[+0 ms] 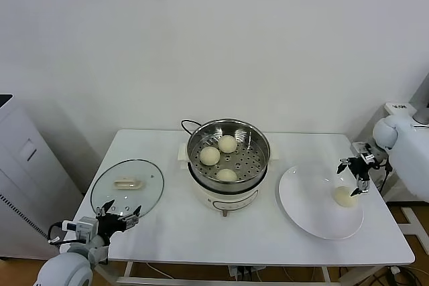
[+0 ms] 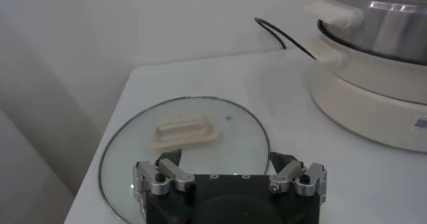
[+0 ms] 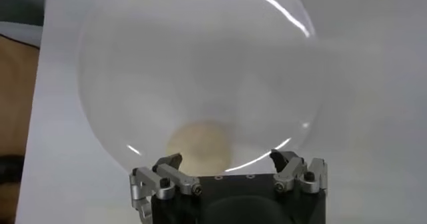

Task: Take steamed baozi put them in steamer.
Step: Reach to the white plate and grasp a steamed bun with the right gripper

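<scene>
The steel steamer (image 1: pixel 263 140) stands on its white base at mid-table and holds three cream baozi (image 1: pixel 227 143) on its perforated floor. A fourth baozi (image 1: pixel 344 196) lies on the white plate (image 1: pixel 308 199) at the right. My right gripper (image 1: pixel 355 175) hangs open just above and beyond that bun, not touching it. In the right wrist view the bun (image 3: pixel 199 145) sits on the plate (image 3: pixel 200 59), just ahead of the open right gripper (image 3: pixel 227 160) and toward one finger. My left gripper (image 1: pixel 119 219) rests open at the table's front left, with nothing in it.
A flat glass lid (image 1: pixel 127 185) with a cream handle lies left of the steamer, just ahead of the left gripper (image 2: pixel 227 162); the lid (image 2: pixel 187 139) and the steamer's base (image 2: pixel 373 92) show in the left wrist view. A black cord (image 1: pixel 190 124) runs behind the steamer.
</scene>
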{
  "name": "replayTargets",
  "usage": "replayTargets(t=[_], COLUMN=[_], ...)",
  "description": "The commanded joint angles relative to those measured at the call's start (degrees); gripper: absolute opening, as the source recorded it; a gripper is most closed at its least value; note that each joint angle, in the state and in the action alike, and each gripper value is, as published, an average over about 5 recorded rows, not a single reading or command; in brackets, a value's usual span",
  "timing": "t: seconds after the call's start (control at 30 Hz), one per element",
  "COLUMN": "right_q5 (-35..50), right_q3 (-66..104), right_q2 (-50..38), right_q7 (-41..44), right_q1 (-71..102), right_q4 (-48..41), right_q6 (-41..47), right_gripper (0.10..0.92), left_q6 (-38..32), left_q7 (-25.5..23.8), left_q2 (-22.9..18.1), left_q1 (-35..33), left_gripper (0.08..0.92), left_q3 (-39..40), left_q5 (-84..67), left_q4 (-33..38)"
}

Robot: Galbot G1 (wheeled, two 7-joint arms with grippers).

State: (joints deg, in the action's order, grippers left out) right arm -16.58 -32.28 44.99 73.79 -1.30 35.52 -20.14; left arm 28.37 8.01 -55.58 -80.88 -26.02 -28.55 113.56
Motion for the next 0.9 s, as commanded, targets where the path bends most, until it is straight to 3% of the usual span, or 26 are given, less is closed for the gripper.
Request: replayTargets(t=[0.03, 0.33, 0.9], right_q5=[-2.69, -5.4, -3.29], right_q3=[3.19, 5.35, 5.48], right_q2=[0.4, 0.53, 0.85], right_q7=[-0.61, -0.99, -1.25], right_q1=[3.59, 5.47, 5.55], right_q4=[-0.97, -1.2, 0.59], right_q6=[-0.09, -0.17, 0.63], right_gripper=[0.823, 0.812, 0.502], left_q6=[-0.01, -0.03, 0.06], left_q7=[-0.03, -0.03, 0.05], left_q2=[-0.01, -0.05, -0.15], left_q1=[-0.04, -0.11, -0.29], left_gripper=[0.823, 0.823, 0.823], left_q3=[0.09, 0.12, 0.23], left_q5=[0.02, 0.11, 0.2], left_q4=[-0.06, 0.01, 0.13])
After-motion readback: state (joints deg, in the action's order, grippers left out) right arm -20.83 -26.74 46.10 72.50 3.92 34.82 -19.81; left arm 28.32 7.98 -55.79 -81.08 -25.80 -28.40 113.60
